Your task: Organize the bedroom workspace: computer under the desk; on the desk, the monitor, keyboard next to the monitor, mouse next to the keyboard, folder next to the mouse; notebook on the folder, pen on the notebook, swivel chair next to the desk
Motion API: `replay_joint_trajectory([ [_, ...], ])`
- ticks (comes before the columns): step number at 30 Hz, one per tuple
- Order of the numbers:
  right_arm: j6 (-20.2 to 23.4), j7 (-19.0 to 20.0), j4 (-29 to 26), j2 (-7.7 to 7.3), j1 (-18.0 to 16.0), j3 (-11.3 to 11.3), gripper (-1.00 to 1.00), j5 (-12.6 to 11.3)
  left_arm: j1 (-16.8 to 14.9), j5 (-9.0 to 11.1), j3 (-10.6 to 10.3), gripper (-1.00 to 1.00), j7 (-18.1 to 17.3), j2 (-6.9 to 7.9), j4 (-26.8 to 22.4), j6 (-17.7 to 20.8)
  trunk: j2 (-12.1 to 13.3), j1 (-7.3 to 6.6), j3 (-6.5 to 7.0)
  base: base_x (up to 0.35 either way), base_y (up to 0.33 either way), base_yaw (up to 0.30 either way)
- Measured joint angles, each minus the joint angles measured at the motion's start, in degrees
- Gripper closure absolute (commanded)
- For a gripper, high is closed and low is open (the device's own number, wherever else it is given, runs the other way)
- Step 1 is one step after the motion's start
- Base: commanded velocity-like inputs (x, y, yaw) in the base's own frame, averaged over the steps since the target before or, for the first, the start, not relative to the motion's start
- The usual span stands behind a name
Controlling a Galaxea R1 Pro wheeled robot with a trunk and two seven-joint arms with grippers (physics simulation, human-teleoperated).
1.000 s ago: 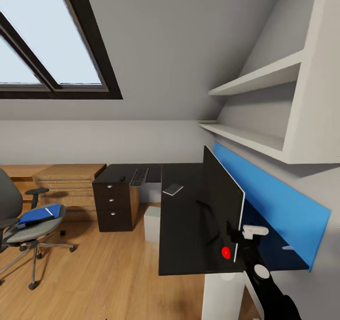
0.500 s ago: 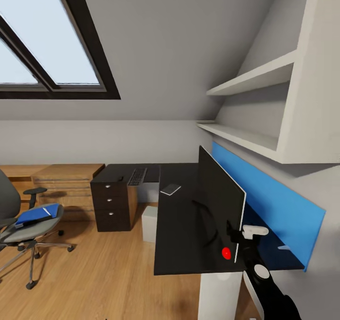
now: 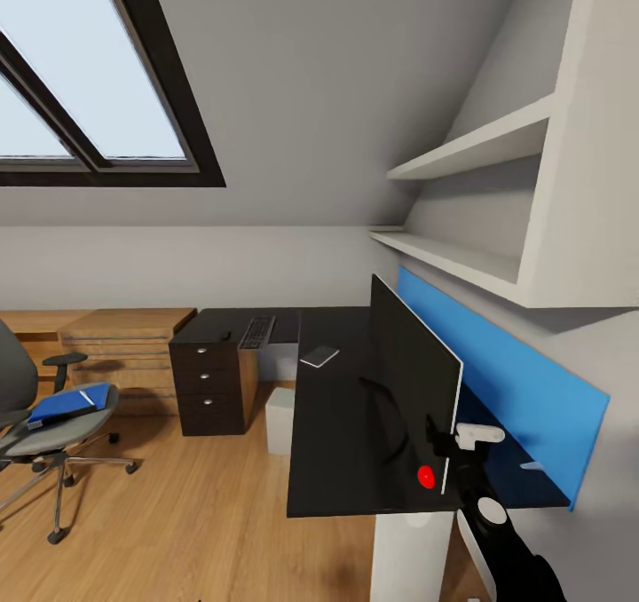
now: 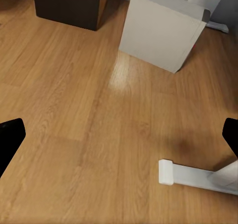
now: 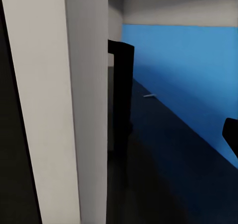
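Here the right gripper (image 3: pixel 448 438) is open at the edge of the monitor (image 3: pixel 410 367), which stands upright on the black desk (image 3: pixel 333 424) before the blue panel (image 3: pixel 524 376). The left gripper (image 4: pixel 119 137) hangs spread wide over the wood floor (image 4: pixel 74 115). Farther off, the keyboard (image 3: pixel 257 331) lies on the desk, and the blue folder (image 3: pixel 69 404) rests on the swivel chair (image 3: pixel 40 429).
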Motion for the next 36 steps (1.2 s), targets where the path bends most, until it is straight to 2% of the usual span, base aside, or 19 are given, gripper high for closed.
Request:
replay_joint_trajectory([
  [16,0.00,0.06,0.43,0.00,0.00,-0.01,-1.00,-0.01,0.00,0.00,0.00,-1.00,0.00,0.00,0.00,0.00,0.00,0.00,0.00,0.027,0.095,0.000],
  [24,0.00,-0.02,1.19,-0.01,0.02,0.00,-1.00,-0.05,0.00,0.00,0.02,-1.00,-0.01,0.00,-0.01,0.00,-0.01,-0.03,0.00,0.208,0.120,0.000],
  [36,0.00,-0.02,1.13,0.00,-0.01,-0.01,-1.00,-0.05,0.00,0.00,0.00,-1.00,0.00,0.00,0.00,0.00,-0.01,0.00,0.00,0.035,0.015,0.000],
])
